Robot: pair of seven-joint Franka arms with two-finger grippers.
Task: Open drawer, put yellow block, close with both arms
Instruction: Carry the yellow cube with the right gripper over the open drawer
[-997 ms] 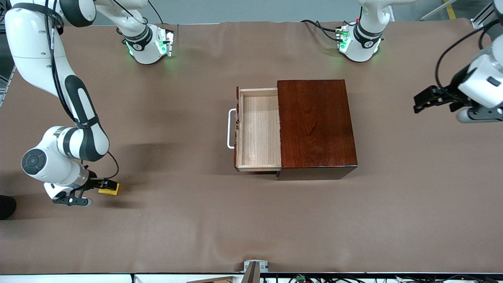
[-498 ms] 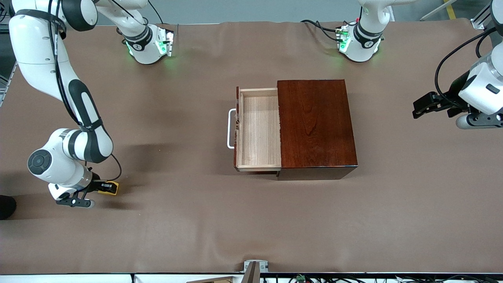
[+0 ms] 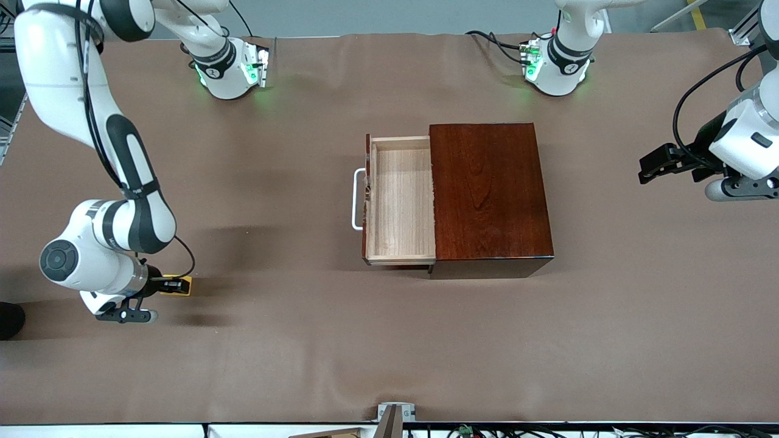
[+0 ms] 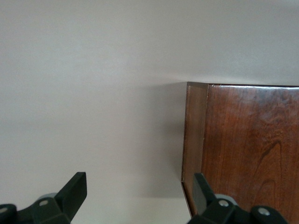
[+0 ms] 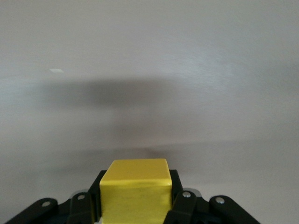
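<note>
Nearest the front camera, toward the right arm's end of the worktop, the right gripper is clamped on the yellow block. The right wrist view shows this plainly: the yellow block sits squeezed between the black fingers, one on each side, with bare brown surface stretching ahead of it and a soft shadow lying across that surface. A second ago the fingers stood wide around the block; now they grip it, and both gripper and block have shifted a little toward the box. Whether the block has left the worktop cannot be told.

Farther from the camera, near the middle of the worktop, the dark wooden box stands where it stood earlier. Its drawer is pulled out toward the right arm's end, the pale tray inside holding nothing, and the white handle juts from its dark front. Drawer and box have not moved across the three moments.

At the left arm's end, the left gripper hangs over bare worktop, well apart from the box and pointing straight down. It has dropped slightly from where it was a second ago. In the left wrist view its fingers stand wide apart with nothing between them, and a corner of the wooden box shows ahead.

Farthest off, the two green-lit bases sit along the worktop's edge.
</note>
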